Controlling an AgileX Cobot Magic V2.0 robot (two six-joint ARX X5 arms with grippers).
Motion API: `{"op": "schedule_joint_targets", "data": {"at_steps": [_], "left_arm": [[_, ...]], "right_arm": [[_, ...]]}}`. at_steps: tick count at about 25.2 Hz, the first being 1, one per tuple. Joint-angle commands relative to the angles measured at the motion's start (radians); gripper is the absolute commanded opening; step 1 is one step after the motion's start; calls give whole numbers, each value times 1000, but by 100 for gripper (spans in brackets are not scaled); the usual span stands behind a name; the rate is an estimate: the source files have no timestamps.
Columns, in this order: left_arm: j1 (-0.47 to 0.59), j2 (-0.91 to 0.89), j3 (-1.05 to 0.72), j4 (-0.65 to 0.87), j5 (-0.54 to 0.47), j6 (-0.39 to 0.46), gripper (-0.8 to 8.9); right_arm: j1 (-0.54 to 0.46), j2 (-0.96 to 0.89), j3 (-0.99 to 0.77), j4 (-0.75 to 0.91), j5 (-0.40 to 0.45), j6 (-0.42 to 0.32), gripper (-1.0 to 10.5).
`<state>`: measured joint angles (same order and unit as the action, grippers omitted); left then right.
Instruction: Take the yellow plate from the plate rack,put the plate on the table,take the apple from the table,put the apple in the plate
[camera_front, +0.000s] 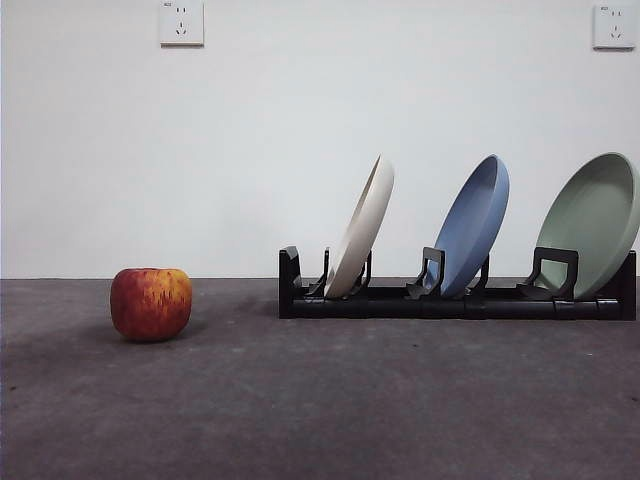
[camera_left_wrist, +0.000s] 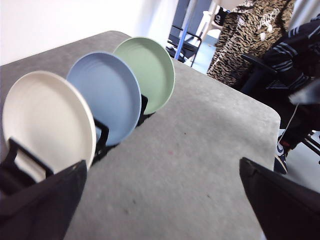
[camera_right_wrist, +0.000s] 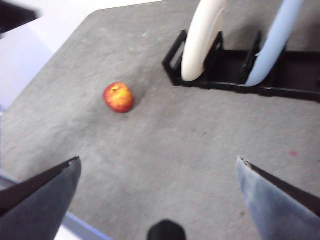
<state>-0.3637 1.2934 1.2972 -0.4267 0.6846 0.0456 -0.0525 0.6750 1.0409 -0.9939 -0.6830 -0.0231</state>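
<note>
1. Dark grey and faintly mottled, the bench (camera_front: 320, 400) runs to a white wall with two sockets (camera_front: 181, 22) high up in the front view.
2. Left claw (camera_left_wrist: 160, 200) hangs above the bench with its jaws spread wide and nothing between them; one jaw sits just beside the near end of the plate rack (camera_left_wrist: 20, 167).
3. Closest to that claw stands the yellow plate (camera_left_wrist: 47, 120), a cream disc leaning in the end slot of the rack, untouched.
4. Behind it, in the next slots, lean the blue plate (camera_left_wrist: 105, 95) and then the pale green plate (camera_left_wrist: 147, 70), each partly overlapped by the one before.
5. Beyond the bench's far edge the left wrist view shows a seated person in dark striped clothing (camera_left_wrist: 295, 55) and a leopard-print garment (camera_left_wrist: 245, 35).
6. Right claw (camera_right_wrist: 160, 195) also hovers over bare bench, jaws wide apart and holding nothing.
7. Out from it, the apple (camera_right_wrist: 119, 97) lies on the bench, red with yellow-orange streaks, well apart from both jaws.
8. Farther on, the yellow plate (camera_right_wrist: 202, 40) stands in the rack's end slot, near the apple's side, with the blue plate (camera_right_wrist: 272, 42) in the slot after it.
9. From the front, the apple (camera_front: 151, 303) rests left of the rack (camera_front: 460, 300); the yellow plate (camera_front: 362, 228), blue plate (camera_front: 472, 225) and green plate (camera_front: 592, 225) all tilt the same way.
</note>
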Motion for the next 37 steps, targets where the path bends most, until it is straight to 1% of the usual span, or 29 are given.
{"op": "schedule_joint_targets", "data": {"at_steps": [1,5,11,12,14,17,19,24,25,27,30,33,35,36,37], "left_arm": [[-22,135,63,20,4,39,569],[-55,315,180,26,3,71,569],[-87,535,341,41,-9,98,566],[-92,576,372,60,-16,98,566],[-101,647,420,102,-62,105,566],[-111,709,435,186,-115,139,566],[-118,743,435,223,-160,148,565],[-135,809,435,242,-190,160,560],[-140,823,435,242,-192,161,547],[-142,841,434,232,-192,159,427],[-146,846,434,234,-192,142,321],[-145,846,434,230,-192,129,174],[-145,846,435,226,-191,121,105],[-145,846,435,225,-191,117,84],[-145,846,435,225,-191,114,84]], "right_arm": [[1,3,5,-4,-32,-4,599],[1,11,5,-3,-36,-3,599],[1,23,5,-6,-42,-3,599],[1,24,5,-7,-54,-3,599],[1,28,5,-8,-78,-3,599],[1,30,5,-5,-85,-3,599],[1,30,5,-1,-85,-4,599],[1,37,5,0,-84,-5,599],[1,40,5,-1,-84,-6,599],[1,49,5,-2,-85,-6,599],[1,55,5,-2,-84,-6,599],[1,60,5,-2,-85,-6,599],[1,62,5,-2,-84,-6,598],[1,63,5,0,-84,-8,598],[1,68,5,2,-84,-7,598]]}}
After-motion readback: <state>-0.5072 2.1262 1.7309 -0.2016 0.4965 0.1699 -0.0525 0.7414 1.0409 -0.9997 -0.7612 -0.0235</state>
